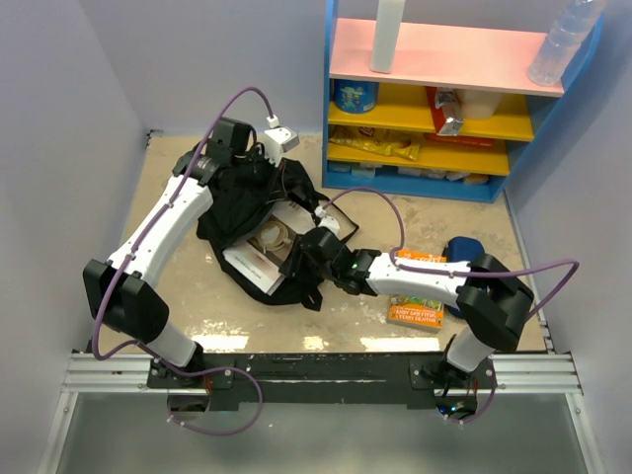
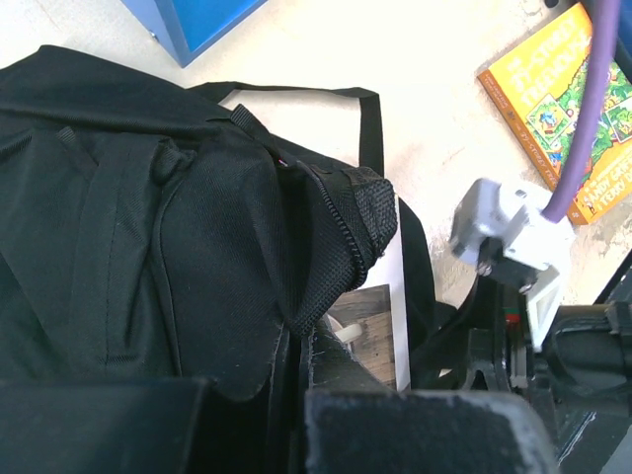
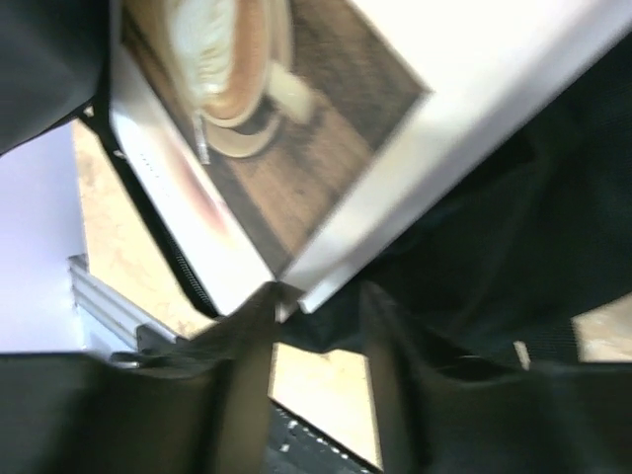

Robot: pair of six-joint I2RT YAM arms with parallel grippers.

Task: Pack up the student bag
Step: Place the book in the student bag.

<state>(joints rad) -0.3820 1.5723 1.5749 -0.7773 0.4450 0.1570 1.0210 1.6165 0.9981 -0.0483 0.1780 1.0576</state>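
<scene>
Right gripper [image 3: 316, 296]: parted, straddling corner of white coffee-photo book [image 3: 326, 128], inside soft black fabric backpack [image 2: 148, 217] | left gripper [image 2: 288, 420]: clenched on backpack rim

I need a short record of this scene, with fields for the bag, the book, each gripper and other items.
bag: black student bag, unzipped
book: white book with a coffee cup picture, partly inside the bag
left gripper: shut on the bag's fabric
right gripper: jaws apart at the book's corner
other: orange book, blue pencil case, shelf
</scene>
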